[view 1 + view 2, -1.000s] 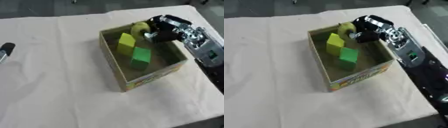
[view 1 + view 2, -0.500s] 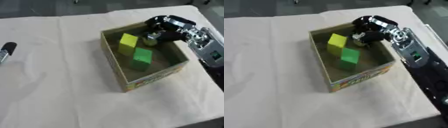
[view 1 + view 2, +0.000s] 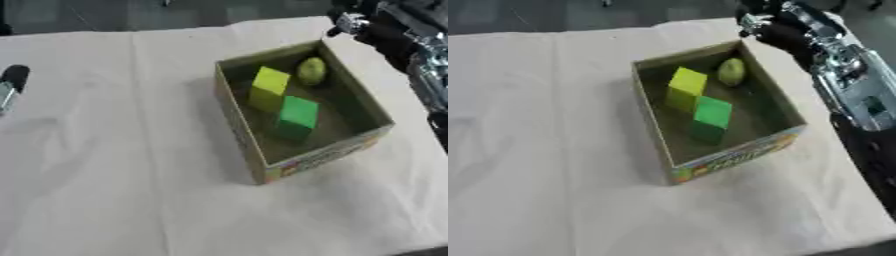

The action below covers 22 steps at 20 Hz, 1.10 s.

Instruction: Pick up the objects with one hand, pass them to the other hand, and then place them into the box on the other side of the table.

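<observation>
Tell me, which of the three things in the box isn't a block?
The rounded yellow-green one, in the far corner of the box. The other two are square-edged cubes: a yellow block and a green block nearer the front.

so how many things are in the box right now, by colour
yellow block: 1
green block: 1
yellow-green round thing: 1
total in the box: 3

A cream cloth (image 3: 122, 165) covers the counter, wrinkled at the left, with an open cardboard box (image 3: 248, 131) standing right of centre.
</observation>
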Motion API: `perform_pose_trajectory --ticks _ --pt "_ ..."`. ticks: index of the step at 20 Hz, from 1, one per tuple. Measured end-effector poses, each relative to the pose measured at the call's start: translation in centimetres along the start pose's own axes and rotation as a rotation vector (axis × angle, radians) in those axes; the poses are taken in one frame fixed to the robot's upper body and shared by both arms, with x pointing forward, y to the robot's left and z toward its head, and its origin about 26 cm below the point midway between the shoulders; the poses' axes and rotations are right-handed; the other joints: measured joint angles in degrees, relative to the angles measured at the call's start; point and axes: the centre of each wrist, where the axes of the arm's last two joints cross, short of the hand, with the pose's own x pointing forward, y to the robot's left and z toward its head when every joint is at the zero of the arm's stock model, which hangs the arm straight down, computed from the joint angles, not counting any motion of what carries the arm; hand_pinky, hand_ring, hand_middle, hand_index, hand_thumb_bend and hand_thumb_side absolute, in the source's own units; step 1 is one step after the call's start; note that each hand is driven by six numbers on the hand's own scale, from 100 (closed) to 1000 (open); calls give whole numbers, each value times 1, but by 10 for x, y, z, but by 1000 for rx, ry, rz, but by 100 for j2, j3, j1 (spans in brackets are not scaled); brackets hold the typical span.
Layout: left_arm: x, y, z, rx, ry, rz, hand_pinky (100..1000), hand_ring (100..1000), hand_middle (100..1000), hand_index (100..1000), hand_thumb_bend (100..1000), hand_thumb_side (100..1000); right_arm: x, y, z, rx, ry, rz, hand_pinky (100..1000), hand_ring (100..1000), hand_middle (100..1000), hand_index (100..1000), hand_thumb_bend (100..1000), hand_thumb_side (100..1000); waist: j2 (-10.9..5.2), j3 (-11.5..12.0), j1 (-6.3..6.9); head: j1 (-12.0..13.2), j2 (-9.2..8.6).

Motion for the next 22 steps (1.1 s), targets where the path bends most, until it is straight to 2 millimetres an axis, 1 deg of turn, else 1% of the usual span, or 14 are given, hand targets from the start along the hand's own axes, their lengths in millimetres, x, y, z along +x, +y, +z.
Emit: perform_pose_trajectory --ticks 1,4,7,9,11,13,14,15,18,20,22 --pt "-2 1 1 17 19 8 799 669 593 792 459 670 1 -1 1 -15 -18 -21 952 724 827 884 207 421 0 5 6 76 0" --pt "-10 2 4 69 79 34 800 661 585 796 406 690 7 -3 4 -54 -77 -64 951 731 830 887 251 352 0 22 20 298 1" --pt "-16 3 8 119 142 67 795 640 565 791 380 682 12 -5 8 -89 -123 -83 935 701 809 870 246 322 0 44 31 477 1" --pt "-20 2 12 145 189 107 779 609 531 779 359 648 12 -7 10 -112 -137 -89 931 695 806 868 249 331 0 67 33 596 1" --pt "-23 0 15 170 236 171 787 610 532 782 355 669 10 -7 12 -130 -135 -92 933 697 806 868 236 326 0 110 46 711 0" --pt "-28 -4 19 182 287 246 813 636 557 789 345 699 8 -8 14 -153 -141 -95 927 688 790 843 209 184 0 146 76 796 -2" --pt "-30 -6 20 185 313 285 829 662 584 793 344 704 7 -7 15 -170 -147 -95 928 689 789 841 199 180 0 160 88 822 -4" --pt "-33 -9 22 187 341 327 842 681 603 797 348 704 6 -7 16 -190 -158 -95 930 693 791 844 181 212 0 176 95 843 -6" --pt "-40 -18 27 191 414 444 859 699 624 808 351 729 1 -5 18 -244 -191 -96 936 704 799 852 141 264 0 201 102 870 -14" --pt "-44 -23 31 199 460 520 867 713 645 817 357 753 -2 -3 19 -272 -201 -99 937 707 799 852 127 272 0 207 104 886 -31" --pt "-49 -29 34 213 500 600 876 748 686 834 357 766 -6 -3 21 -297 -204 -99 938 715 802 852 131 275 0 211 104 889 -39"
